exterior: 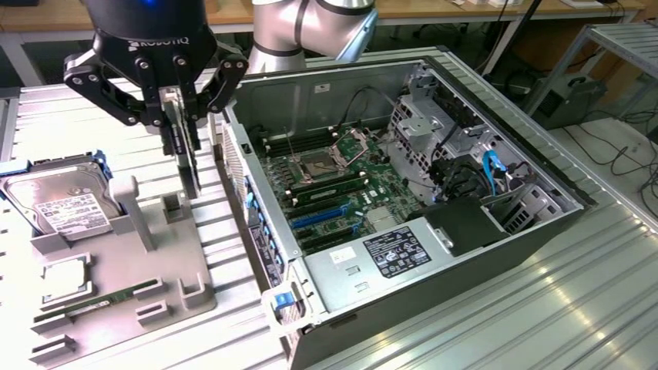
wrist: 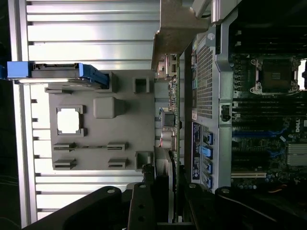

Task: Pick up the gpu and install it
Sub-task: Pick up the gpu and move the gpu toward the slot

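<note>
- Black two-finger gripper [exterior: 177,116] is clamped on thin dark flat gpu card [exterior: 189,166], held upright
- Card is hung just outside open black computer case [exterior: 452,293], well above gap between it and grey moulded holder [exterior: 113,262]
- Step judged: lift-out and carry; seating calls for card edge squared over blue slot [exterior: 317,218] inside case

Ribbed aluminium table [exterior: 575,308], wooden desk [exterior: 432,9] behind, cables [exterior: 625,158] on floor.

Exterior view looks obliquely down; wrist view straight down past the tool [wrist: 165,194]; both share tray [exterior: 165,270], case [exterior: 432,308]
</note>
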You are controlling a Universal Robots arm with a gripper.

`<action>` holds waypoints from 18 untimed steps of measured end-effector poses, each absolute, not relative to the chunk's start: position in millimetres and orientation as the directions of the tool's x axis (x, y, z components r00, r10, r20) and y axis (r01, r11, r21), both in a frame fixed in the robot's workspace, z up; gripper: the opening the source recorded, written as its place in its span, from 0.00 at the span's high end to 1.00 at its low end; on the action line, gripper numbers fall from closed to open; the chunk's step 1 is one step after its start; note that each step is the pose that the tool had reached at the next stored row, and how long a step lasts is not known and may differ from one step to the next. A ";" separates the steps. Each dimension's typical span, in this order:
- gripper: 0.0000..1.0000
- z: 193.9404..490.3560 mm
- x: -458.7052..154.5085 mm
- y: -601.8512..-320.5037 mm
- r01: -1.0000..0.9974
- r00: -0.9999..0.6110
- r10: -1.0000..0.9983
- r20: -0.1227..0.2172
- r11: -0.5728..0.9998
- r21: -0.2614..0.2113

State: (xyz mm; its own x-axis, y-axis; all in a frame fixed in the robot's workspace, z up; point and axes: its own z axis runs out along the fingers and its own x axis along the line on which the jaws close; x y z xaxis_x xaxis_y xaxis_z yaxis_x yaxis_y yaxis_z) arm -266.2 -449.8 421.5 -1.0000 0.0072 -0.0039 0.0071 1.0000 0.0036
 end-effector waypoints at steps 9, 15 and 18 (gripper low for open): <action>0.72 421.5 -253.3 -449.8 -0.017 -1.000 -0.017 -0.004 1.000 0.004; 0.72 421.4 -239.4 -449.8 -0.017 -1.000 -0.017 -0.004 1.000 0.004; 0.72 421.5 -234.0 -449.8 -0.017 -1.000 -0.017 -0.004 1.000 0.004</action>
